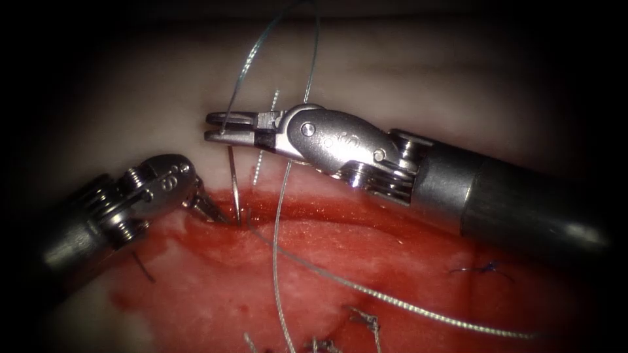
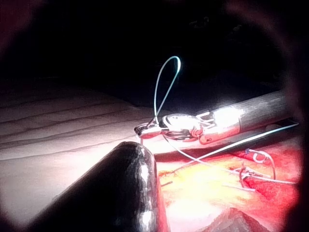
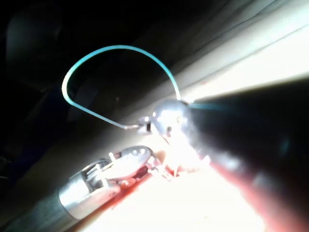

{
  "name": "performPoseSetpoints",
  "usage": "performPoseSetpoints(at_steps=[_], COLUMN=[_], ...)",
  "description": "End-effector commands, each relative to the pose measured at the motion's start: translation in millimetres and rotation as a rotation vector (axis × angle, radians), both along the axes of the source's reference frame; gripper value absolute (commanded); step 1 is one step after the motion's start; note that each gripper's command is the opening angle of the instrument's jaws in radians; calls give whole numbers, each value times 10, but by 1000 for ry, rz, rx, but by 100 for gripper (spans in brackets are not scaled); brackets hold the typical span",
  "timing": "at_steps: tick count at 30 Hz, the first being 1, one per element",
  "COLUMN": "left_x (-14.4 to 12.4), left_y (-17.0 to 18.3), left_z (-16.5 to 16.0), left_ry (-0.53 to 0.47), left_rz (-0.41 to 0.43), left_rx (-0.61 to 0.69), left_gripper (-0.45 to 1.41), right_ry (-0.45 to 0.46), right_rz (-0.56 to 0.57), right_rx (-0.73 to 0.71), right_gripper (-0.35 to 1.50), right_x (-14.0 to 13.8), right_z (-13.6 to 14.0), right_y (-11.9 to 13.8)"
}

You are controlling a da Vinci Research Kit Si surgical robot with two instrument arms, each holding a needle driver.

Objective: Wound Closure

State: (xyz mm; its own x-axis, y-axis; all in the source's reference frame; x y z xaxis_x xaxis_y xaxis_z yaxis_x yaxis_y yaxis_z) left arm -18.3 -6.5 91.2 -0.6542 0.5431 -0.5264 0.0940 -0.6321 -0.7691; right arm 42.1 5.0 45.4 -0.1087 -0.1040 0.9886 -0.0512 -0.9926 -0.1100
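Right tool point(image 1: 219, 127) grips needle point(image 1: 233, 176) (tip buried in tissue point(image 1: 340, 248)); left tool point(image 1: 212, 210) jaws seemingly closed, partly hidden.

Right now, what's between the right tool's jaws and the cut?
Endoscope view: the needle, held near its upper end by the right tool, spans that stretch and enters the tissue at the cut.

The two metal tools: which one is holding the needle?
The right arm's tool, entering from the right, holds the needle near its top. The left arm's tool touches the tissue.
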Motion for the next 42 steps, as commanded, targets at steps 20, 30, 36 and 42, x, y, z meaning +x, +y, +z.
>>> performPoseSetpoints(at_steps=[20, 30, 36, 42], left_x=[-2, -2, -1, -1], left_y=[13, 13, 13, 13], left_z=[-8, -8, -9, -9], left_ry=[-3, -3, -4, -4], left_rz=[-4, -4, -3, -3], left_rx=[-9, -9, -8, -9], left_gripper=[-45, -45, -45, -45], right_ry=[-45, -87, -128, -130], right_rz=[107, 189, 245, 258], right_rx=[110, 175, 218, 265], right_gripper=[-35, -35, -35, -35], right_x=[3, -1, -4, -8], right_z=[-9, -11, -12, -14], right_y=[19, 20, 21, 24])
